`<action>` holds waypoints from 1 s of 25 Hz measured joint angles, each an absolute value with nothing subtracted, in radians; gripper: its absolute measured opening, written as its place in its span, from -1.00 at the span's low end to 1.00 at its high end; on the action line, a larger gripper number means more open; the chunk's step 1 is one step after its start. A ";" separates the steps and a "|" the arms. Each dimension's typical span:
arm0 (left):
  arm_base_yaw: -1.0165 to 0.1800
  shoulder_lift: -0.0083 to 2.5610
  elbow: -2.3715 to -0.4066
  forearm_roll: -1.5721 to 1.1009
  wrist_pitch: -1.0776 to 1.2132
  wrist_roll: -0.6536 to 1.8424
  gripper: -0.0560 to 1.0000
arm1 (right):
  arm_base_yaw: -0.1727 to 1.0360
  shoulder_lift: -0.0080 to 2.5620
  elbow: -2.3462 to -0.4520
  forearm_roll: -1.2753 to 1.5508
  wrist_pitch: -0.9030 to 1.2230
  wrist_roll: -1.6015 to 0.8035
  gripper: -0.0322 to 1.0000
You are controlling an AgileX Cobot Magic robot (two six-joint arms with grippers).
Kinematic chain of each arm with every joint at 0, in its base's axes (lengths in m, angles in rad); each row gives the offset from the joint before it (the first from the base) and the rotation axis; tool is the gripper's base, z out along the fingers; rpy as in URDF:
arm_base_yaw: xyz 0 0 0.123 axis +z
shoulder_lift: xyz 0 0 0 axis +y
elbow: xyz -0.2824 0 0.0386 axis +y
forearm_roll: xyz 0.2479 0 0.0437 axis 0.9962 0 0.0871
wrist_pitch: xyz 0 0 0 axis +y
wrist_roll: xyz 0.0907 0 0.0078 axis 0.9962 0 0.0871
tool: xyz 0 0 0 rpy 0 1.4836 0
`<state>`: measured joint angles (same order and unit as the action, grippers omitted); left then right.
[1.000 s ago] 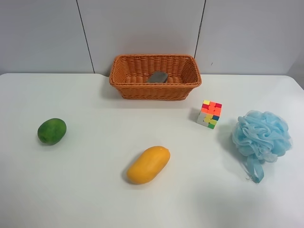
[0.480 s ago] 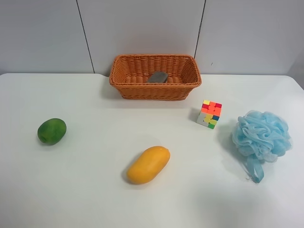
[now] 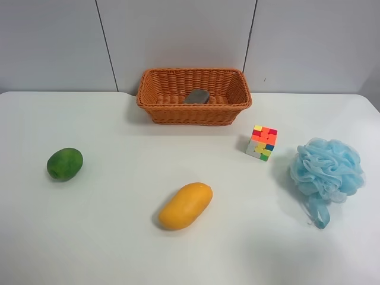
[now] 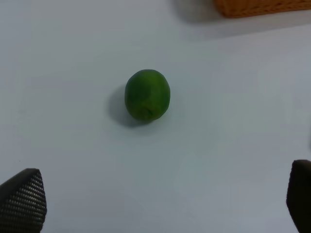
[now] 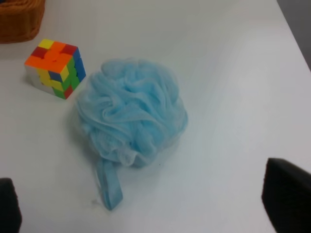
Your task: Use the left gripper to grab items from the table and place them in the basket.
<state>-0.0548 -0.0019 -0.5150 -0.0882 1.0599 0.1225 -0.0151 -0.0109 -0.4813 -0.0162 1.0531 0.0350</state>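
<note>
The wicker basket (image 3: 194,95) stands at the table's far edge with the grey eraser (image 3: 196,97) lying inside it. On the white table (image 3: 119,237) lie a green mango (image 3: 65,164), a yellow mango (image 3: 185,205), a puzzle cube (image 3: 262,142) and a blue bath puff (image 3: 326,170). Neither arm shows in the exterior high view. My left gripper (image 4: 160,199) is open and empty, held high on the near side of the green mango (image 4: 147,94). My right gripper (image 5: 146,204) is open and empty held high on the near side of the bath puff (image 5: 131,111), with the cube (image 5: 55,67) beside it.
A grey panelled wall (image 3: 190,35) rises right behind the basket. A corner of the basket shows in the left wrist view (image 4: 262,7) and in the right wrist view (image 5: 19,19). The table's edge (image 5: 294,34) runs close past the puff.
</note>
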 joint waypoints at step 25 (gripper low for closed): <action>-0.055 -0.006 -0.511 -0.090 1.059 0.125 0.99 | -0.015 -0.011 -0.481 -0.016 1.053 0.035 0.99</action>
